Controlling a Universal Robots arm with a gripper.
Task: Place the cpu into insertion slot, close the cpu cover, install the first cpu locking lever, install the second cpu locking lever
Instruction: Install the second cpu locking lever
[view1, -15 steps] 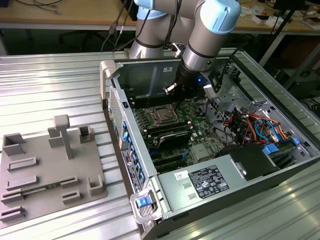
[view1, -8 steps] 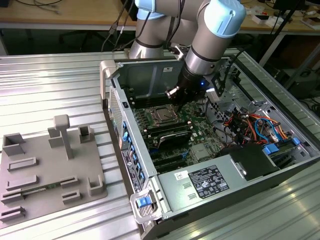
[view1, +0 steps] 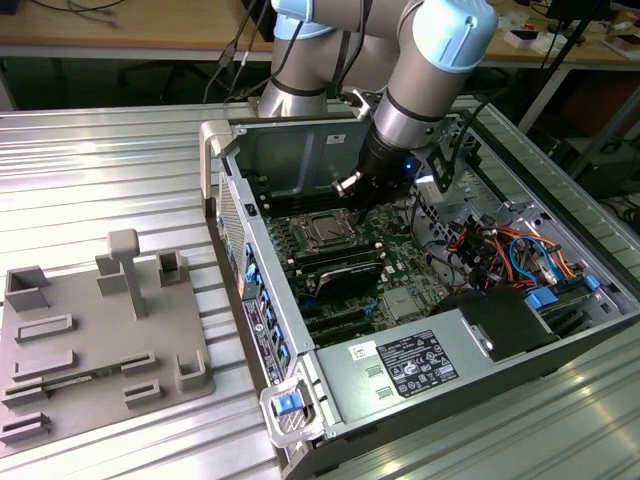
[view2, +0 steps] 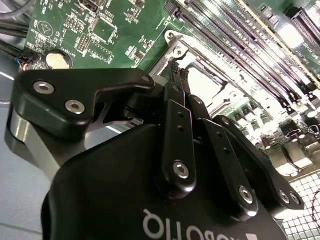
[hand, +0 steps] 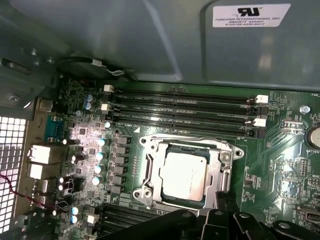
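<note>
The cpu (hand: 184, 175), a silvery square chip, lies flat in the insertion slot (hand: 150, 192) on the green motherboard. The cpu cover (hand: 154, 167), a thin silver frame, lies down around the chip. In the exterior view the cpu (view1: 325, 231) sits inside the open computer case, and my gripper (view1: 347, 186) hangs just above and to the right of it. In the second wrist view my black fingers (view2: 181, 107) run together to a point, and the gripper (view2: 177, 69) is shut at one corner of the slot's metal rim (view2: 172, 44). I see nothing held between the fingers.
Long black memory slots (hand: 185, 107) run beside the socket. The case's metal wall (view1: 290, 150) stands close behind the arm. Cable bundles (view1: 500, 250) and a power supply (view1: 410, 365) fill the exterior view's right. A grey fixture plate (view1: 90, 330) lies on the exterior view's left.
</note>
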